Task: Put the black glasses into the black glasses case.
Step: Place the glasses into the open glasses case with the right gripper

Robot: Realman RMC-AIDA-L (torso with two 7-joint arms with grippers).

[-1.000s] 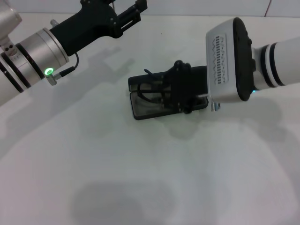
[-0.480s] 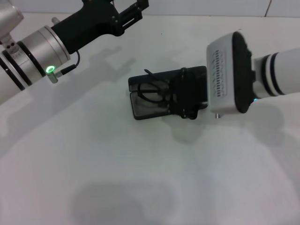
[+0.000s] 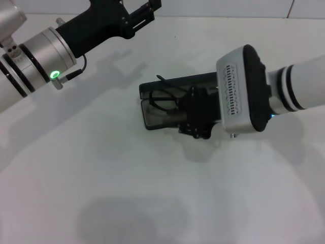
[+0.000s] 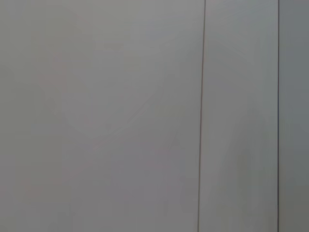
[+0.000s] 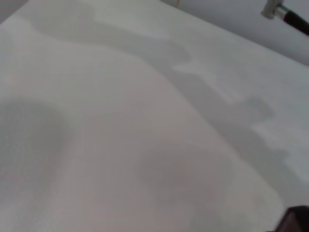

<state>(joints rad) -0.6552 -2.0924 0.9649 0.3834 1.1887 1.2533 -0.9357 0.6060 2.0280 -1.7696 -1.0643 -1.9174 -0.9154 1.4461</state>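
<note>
Head view, centre frame: black glasses case (image 3: 167,104) lies open on the white table (image 3: 152,193), lid up toward the back, grey-lined tray facing front. Black glasses (image 3: 165,101) hang from the right gripper over the case's left half, one thin temple tip poking up past the lid's upper-left edge.

Right gripper (image 3: 195,114) is right over the case's right half, dark fingers down on it. Fingers are closed on the glasses, though hard to make out; black on black there.

Vs half a sec ago: right arm's white wrist housing has swung left and a bit lower in frame, now covering the case's right end, which was still partly showing then. Gripper moved w/ it, slightly down-left. Case looks unmoved.

Left gripper (image 3: 144,12) sits high at upper left of frame, well apart from the case, same spot as before; fingers' state not readable.

Left wrist view: only a pale flat surface w/ thin vertical lines. Right wrist view: white tabletop w/ arm shadows, nothing of the case.
</note>
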